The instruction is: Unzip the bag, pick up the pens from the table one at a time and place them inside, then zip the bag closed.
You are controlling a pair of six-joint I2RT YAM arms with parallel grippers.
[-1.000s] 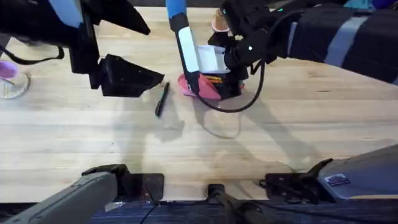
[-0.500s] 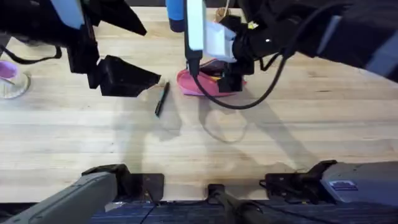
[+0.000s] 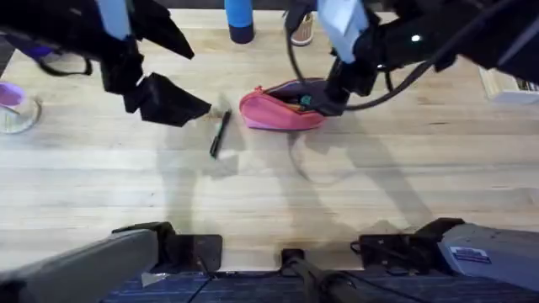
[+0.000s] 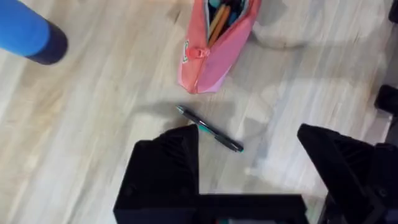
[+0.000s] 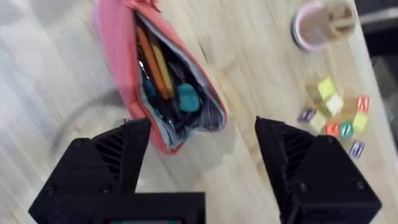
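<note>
At the far left edge of the desk (image 3: 354, 202) we saw a clear glass (image 3: 17, 114) with something purple in it. Just right of that, the left gripper (image 3: 181, 105) hung above the wood with its black fingers spread wide and nothing between them; in the left wrist view the gap between those fingers (image 4: 165, 174) framed bare planks and the tip of a pen.

That pen (image 3: 220, 133), slim and black with a greenish section, lay flat on the desk just below and to the right of the left gripper, slanting toward the bag but not touching it. In the left wrist view the same pen (image 4: 209, 129) lay near the closed end of the bag (image 4: 214, 50).

Behind it stood a blue cylinder (image 3: 238, 18) at the desk's back edge. The pink bag (image 3: 274, 109) lay on its side near the middle of the desk, unzipped, with orange and teal items showing inside its mouth (image 5: 163, 81).

The right gripper (image 3: 324, 99) hovered over the bag's open right end, fingers held well apart and empty. Behind the bag sat a pink cup (image 5: 322, 22) and a scatter of small coloured blocks (image 5: 339, 112).
</note>
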